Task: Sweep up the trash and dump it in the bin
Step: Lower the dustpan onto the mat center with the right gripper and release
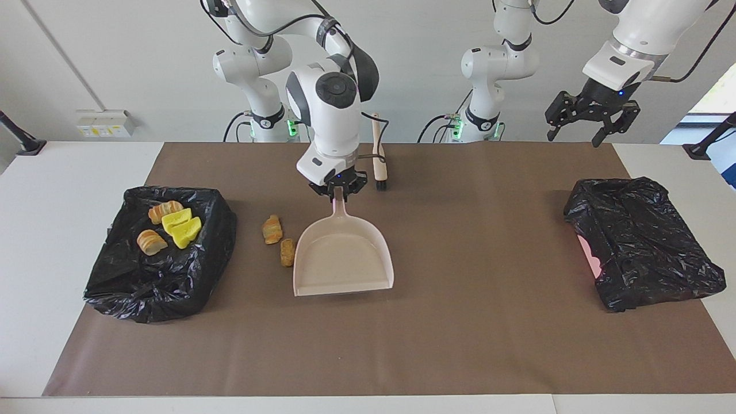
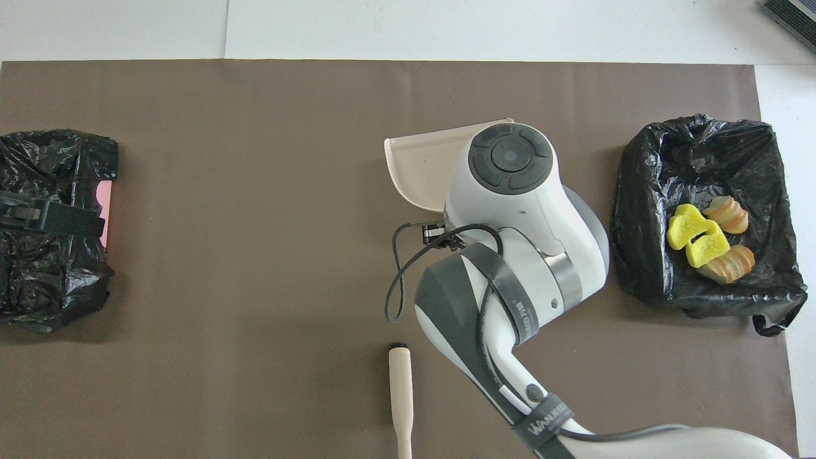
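Going across the facing view: at the right arm's end of the bench (image 1: 57, 190) sits a bin lined with a crinkly black plastic bag (image 1: 161, 270). In it lie four foam chunks (image 1: 169, 225), two bright yellow and two orange-tan ones that look like bread.

Next to the bin, on the brown paper mat (image 1: 460, 333), two more orange-tan foam pieces (image 1: 279, 240) lie just beside the rim of the pale pink plastic dustpan (image 1: 343, 259). The pan is held above the mat, mouth pointing away from the robots. The right end effector (image 1: 338, 194) is clamped on the dustpan's handle, fingers closed around it.

Nearer the robots, a beige-handled brush with black bristles (image 1: 378, 158) lies on the mat, partly hidden by the right arm.

Toward the left arm's end there's a second black-bagged bin (image 1: 644, 241) with a bit of pink showing at its edge. The left end effector (image 1: 592, 118) hangs in the air above that end, fingers spread wide, holding nothing.
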Controlling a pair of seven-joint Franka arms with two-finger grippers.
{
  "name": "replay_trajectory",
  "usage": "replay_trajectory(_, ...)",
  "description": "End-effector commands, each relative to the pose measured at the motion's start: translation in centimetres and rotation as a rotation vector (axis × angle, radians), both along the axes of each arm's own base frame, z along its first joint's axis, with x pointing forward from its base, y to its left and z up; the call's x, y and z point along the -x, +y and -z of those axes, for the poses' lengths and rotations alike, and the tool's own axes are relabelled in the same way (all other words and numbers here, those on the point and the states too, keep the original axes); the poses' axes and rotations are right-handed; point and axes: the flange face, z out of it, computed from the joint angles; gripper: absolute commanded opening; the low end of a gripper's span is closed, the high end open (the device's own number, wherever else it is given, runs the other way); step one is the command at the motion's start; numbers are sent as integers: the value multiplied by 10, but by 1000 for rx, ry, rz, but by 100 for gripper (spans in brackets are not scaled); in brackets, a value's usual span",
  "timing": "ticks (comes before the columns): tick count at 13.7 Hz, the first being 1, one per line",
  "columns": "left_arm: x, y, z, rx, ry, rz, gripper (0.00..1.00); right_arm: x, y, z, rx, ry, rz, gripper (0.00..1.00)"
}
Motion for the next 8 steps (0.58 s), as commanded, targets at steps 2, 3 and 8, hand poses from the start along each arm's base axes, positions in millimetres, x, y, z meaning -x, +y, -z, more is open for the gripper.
replay_trajectory(2,2,-4,-3,-43,36,29,100,-11,55,36,-89,-34,117,0)
replay_trajectory(3,2,-7,-3,-43,37,32,100,-8,72,48,-104,-52,130,0)
replay_trajectory(8,-7,-13,-15,-25,14,-23,100,-3,88,80,-136,-88,125,0)
